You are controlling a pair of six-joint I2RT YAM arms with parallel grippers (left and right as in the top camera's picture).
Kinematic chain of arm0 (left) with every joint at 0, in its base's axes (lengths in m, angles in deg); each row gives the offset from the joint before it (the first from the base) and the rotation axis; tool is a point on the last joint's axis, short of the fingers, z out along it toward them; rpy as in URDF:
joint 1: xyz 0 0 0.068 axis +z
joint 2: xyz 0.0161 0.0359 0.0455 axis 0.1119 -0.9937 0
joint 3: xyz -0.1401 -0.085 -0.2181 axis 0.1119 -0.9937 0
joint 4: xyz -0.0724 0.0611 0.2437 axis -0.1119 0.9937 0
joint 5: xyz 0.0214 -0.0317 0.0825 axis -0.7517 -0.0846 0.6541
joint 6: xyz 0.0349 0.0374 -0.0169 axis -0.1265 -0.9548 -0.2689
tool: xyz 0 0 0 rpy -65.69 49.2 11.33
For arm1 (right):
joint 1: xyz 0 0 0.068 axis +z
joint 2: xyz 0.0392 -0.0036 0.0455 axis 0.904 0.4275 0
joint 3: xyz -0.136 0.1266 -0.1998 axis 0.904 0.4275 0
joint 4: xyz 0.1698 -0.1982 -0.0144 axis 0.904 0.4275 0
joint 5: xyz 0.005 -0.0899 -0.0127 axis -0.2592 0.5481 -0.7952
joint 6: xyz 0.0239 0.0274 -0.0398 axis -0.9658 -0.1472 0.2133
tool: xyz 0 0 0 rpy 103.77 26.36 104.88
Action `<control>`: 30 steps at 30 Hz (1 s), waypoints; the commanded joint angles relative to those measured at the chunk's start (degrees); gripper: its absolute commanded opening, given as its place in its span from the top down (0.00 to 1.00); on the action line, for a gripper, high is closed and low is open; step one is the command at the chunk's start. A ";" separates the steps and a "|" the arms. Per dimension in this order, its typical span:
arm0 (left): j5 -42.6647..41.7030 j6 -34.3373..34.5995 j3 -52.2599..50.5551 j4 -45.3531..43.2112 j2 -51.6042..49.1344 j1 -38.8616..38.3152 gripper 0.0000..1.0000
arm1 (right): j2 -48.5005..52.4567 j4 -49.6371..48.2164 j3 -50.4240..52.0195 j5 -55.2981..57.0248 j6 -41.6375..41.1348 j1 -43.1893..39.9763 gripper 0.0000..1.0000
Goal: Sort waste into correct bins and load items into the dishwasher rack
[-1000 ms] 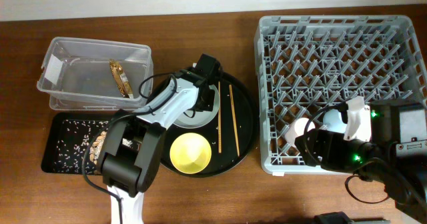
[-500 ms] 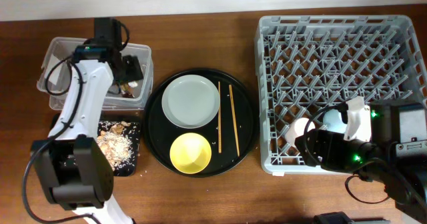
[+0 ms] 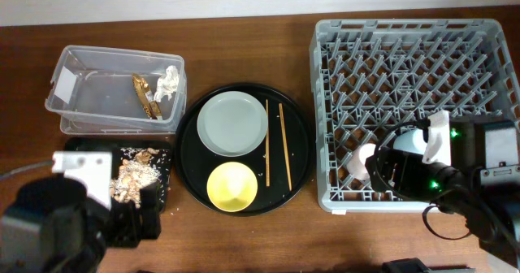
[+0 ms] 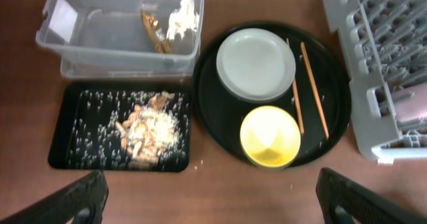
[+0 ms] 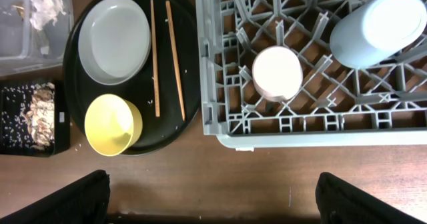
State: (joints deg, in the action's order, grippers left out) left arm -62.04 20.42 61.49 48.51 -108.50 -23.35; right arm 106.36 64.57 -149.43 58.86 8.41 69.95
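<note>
The clear tub (image 3: 114, 90) at the back left holds a crumpled white tissue (image 3: 168, 82) and a brown-gold wrapper (image 3: 144, 94). Food scraps (image 4: 150, 127) lie in the shallow black tray (image 4: 57, 159) in front of it. The grey-green plate (image 3: 233, 123), yellow bowl (image 3: 232, 185) and two chopsticks (image 3: 276, 143) rest on the round black tray (image 3: 296, 135). A pink cup (image 5: 278, 72) and a blue cup (image 5: 378, 29) stand in the grey rack (image 5: 300, 127). My left gripper (image 4: 213, 201) hangs open and empty high over the table's front left. My right gripper (image 5: 213, 201) is open and empty in front of the rack.
Bare wooden table runs along the front edge between the two arms. In the overhead view the left arm's body covers the shallow tray's left end, and the right arm overhangs the rack's (image 3: 406, 28) front right corner.
The left arm went from the plate to the tub, opened, and pulled back to the front left. The tissue now lies in the tub. The right arm barely shifted.
</note>
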 commanded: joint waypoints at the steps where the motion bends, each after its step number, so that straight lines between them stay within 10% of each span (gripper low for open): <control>1: 0.83 -0.15 0.04 5.64 2.29 -0.31 0.00 | 1.53 -0.20 -0.33 0.55 0.11 0.35 0.01; 5: 6.19 -1.49 -3.76 -4.85 9.79 -0.15 0.01 | 6.67 -0.20 -0.31 0.55 0.09 0.35 0.01; 8: -4.07 -20.37 -23.45 -31.17 20.02 1.55 0.01 | 12.92 -0.22 -0.33 0.55 0.11 0.35 0.01; 16: -15.56 -21.79 -74.62 -72.08 44.13 5.88 0.01 | 34.95 -0.24 -0.31 0.55 0.11 0.35 0.01; 30: -16.81 -21.77 -94.86 -83.45 52.33 6.88 0.01 | 48.06 -0.48 -0.31 3.32 2.25 0.35 0.01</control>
State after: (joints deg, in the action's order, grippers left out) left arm -78.26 -0.44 -32.80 -34.61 -56.56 -16.84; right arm 153.92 64.09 -149.60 59.75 9.26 69.95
